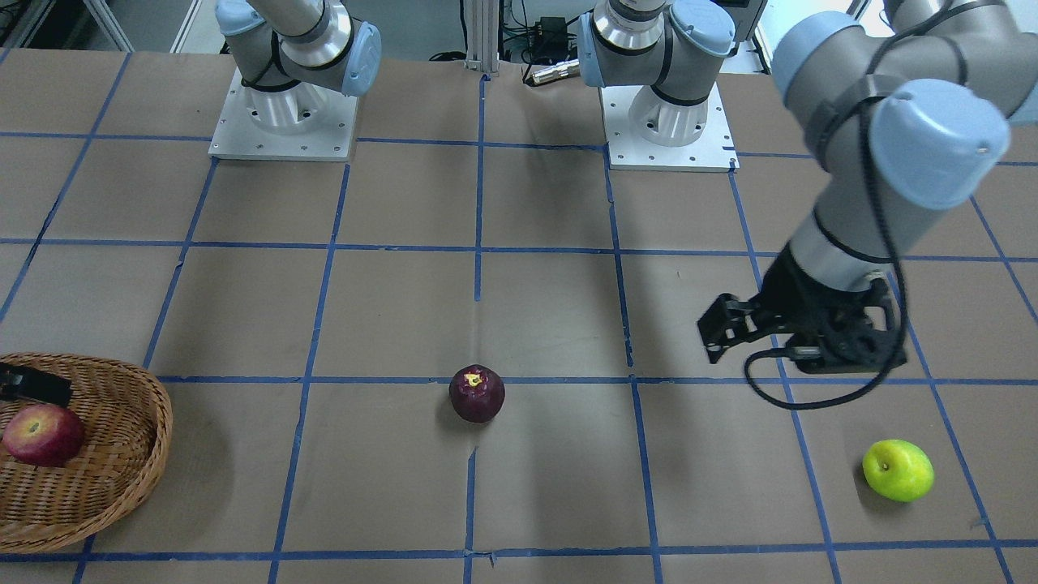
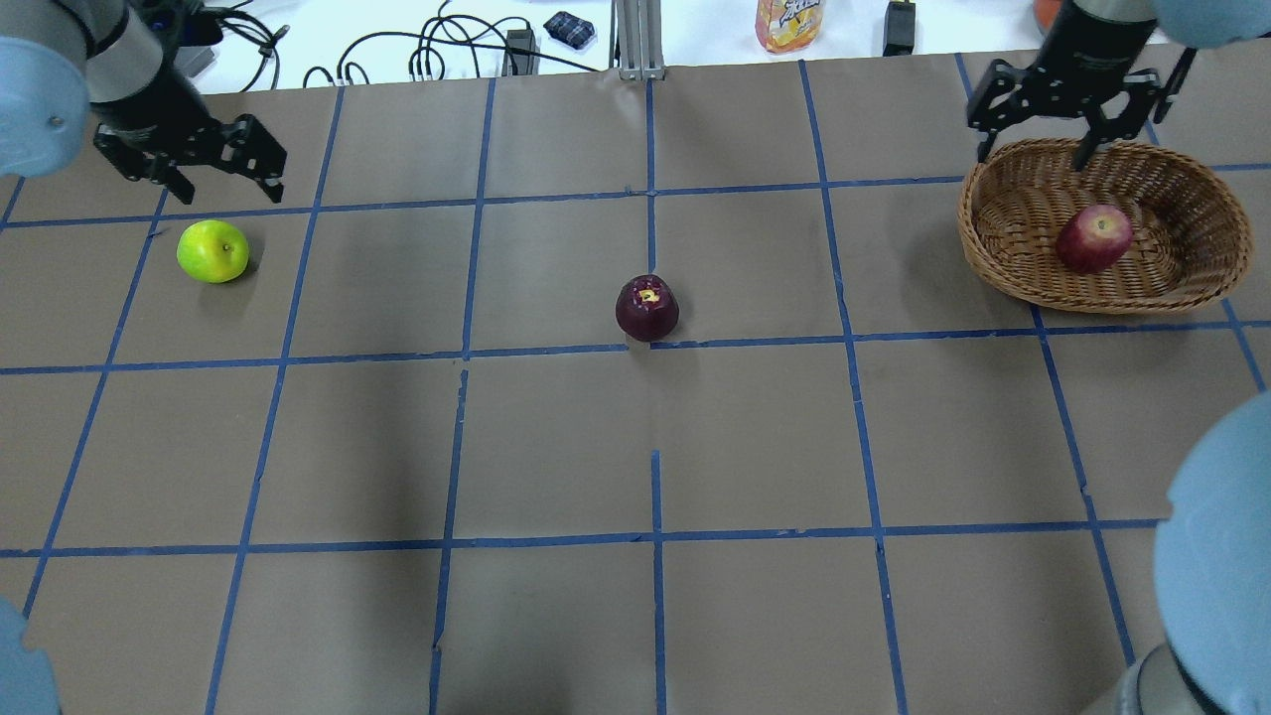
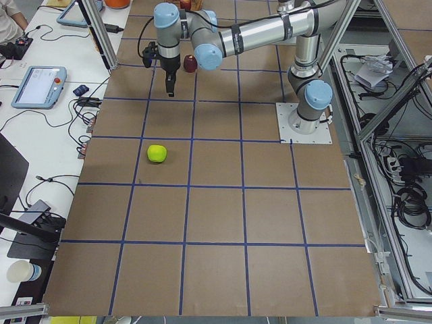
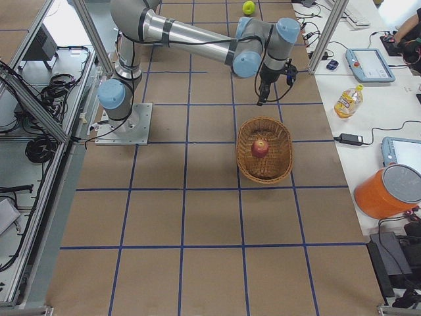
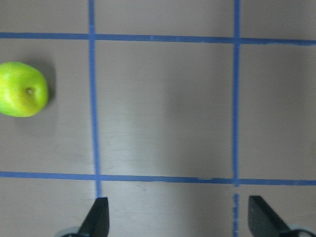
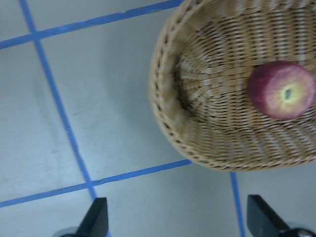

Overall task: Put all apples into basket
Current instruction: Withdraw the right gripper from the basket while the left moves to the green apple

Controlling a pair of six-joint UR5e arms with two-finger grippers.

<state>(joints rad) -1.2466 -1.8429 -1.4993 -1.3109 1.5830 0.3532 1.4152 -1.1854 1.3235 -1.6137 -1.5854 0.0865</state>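
Papered bench (image 2: pixel 755 437), both arms' jaws spread empty: the green apple (image 2: pixel 212 251), firm, slick and roll-prone, likely wants pinching across its middle.

table (image 2: pixel 755 447) | blue tape grid (image 2: pixel 650 129) | bottle (image 4: pixel 346 100), perhaps juice | orange bucket (image 4: pixel 388 191)

The counter (image 2: pixel 755 447) is covered in matt brown paper, faintly creased, and marked off with smooth blue tape (image 2: pixel 397 356). The basket (image 2: pixel 1182 214) is rough woven wicker, light brown with little shine. The yellow-green apple (image 1: pixel 898 470) has a glossy, waxy skin. The red apple (image 2: pixel 1093 238) shows a softer sheen, and the maroon mangosteen (image 1: pixel 477 394) looks duller. The left arm (image 3: pixel 263 30) and right arm (image 4: pixel 191 36) are satin silver metal tubes with smooth pale-blue caps (image 1: pixel 941 146), probably plastic. The left end effector (image 2: pixel 230 189) and right end effector (image 2: pixel 1033 157) are matt black.
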